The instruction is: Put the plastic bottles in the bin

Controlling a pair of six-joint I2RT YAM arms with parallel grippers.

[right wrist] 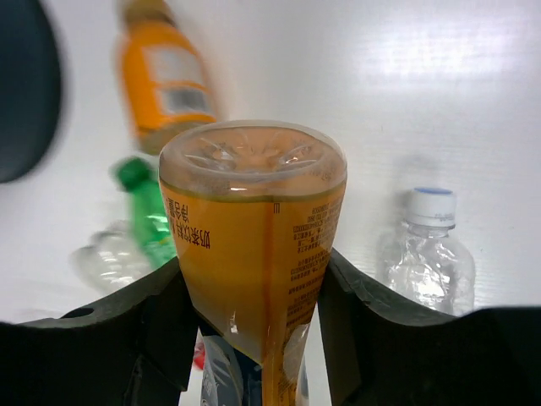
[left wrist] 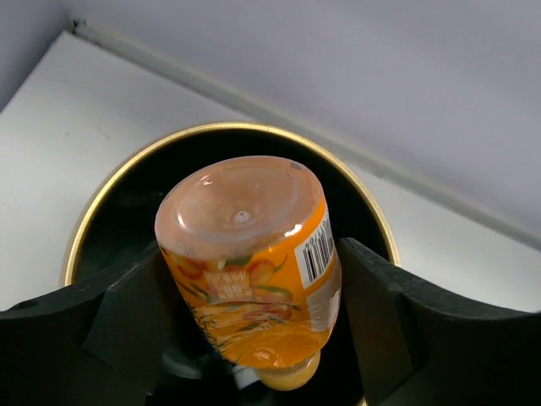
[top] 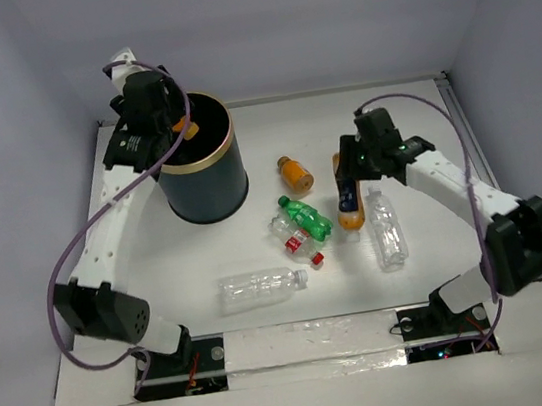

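The left gripper (left wrist: 254, 326) holds an orange bottle (left wrist: 245, 245) tight, cap down, right over the open bin (top: 207, 190), and the right gripper (right wrist: 254, 313) holds a second orange bottle (right wrist: 254, 220) tight, close to a green bottle (top: 305, 215) and a clear bottle (top: 386, 229) lying on the table (top: 188, 260).

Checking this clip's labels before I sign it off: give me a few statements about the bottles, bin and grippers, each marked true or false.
1. The left gripper holds an orange-labelled bottle above the bin's opening. True.
2. The right gripper is open and empty. False: it is shut on an orange drink bottle.
3. The green bottle lies in the bin. False: it lies on the table.
4. A clear bottle lies on the table nearest the arm bases. True.
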